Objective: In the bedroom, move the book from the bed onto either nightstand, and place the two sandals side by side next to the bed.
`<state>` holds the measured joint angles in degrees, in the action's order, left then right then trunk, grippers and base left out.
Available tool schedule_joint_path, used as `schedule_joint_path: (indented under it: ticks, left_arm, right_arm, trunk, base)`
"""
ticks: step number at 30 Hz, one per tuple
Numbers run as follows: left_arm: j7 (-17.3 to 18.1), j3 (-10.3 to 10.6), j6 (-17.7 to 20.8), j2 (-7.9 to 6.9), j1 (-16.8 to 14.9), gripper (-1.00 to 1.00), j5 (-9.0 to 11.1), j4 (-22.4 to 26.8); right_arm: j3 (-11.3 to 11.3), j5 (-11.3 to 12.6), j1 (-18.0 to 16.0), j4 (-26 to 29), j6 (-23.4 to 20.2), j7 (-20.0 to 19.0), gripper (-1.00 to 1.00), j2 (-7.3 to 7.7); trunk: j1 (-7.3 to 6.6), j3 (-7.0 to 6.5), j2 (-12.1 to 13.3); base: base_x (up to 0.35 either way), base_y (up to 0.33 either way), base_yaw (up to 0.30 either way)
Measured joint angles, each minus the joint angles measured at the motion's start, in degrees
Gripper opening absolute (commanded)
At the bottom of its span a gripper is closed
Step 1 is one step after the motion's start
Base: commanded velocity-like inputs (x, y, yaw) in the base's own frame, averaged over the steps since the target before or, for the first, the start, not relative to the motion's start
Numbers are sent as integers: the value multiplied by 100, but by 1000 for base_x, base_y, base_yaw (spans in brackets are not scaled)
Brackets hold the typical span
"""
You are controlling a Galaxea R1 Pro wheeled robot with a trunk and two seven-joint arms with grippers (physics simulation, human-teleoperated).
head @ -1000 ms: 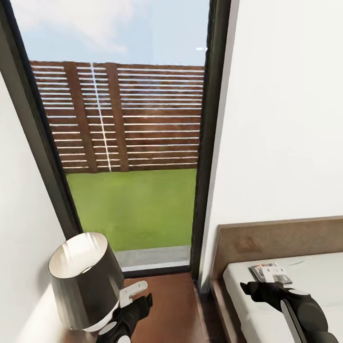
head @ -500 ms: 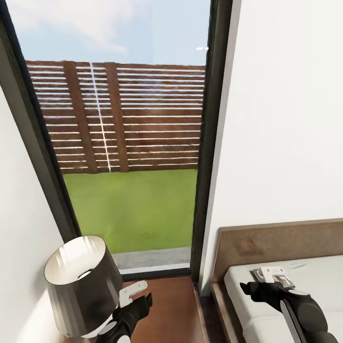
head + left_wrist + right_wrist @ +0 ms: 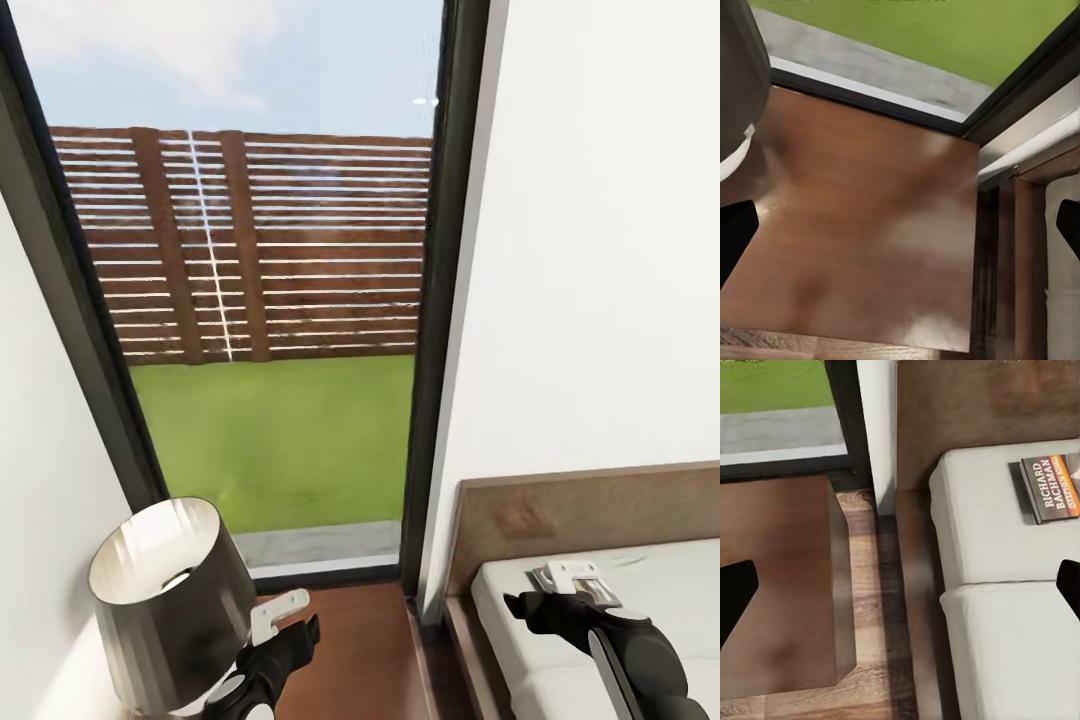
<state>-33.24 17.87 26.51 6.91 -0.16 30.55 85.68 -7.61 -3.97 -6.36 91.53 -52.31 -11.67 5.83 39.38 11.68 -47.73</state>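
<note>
The book, dark-covered with "RICHARD BACHMAN" lettering, lies flat on the bed's pale mattress close to the wooden headboard. My right gripper is open, hovering above the bed's edge and short of the book. In the head view that right gripper hangs over the mattress near the headboard. My left gripper is open and empty above the glossy brown top of the nightstand, whose top lies straight below the left gripper. The nightstand stands beside the bed. The sandals are out of view.
A dark lamp shade stands on the nightstand's left part, close to my left arm, and its edge shows by the wrist. A tall dark-framed window is straight ahead. A narrow strip of plank floor separates nightstand and bed.
The head camera has shifted a little, so the lamp sits further left and lower in the picture. Both arms hold their pose and both grippers stay open.
</note>
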Motion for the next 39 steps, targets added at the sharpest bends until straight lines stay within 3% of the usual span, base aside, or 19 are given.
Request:
schedule_joint_path:
  ticks: [39]
  left_arm:
    - [8, 3, 8, 3, 0, 100, 3, -15]
  right_arm:
    - [-6, 0, -5, 3, -8, -6, 100, 34]
  trunk:
    - [1, 0, 0]
  base:
    - [12, 0, -15]
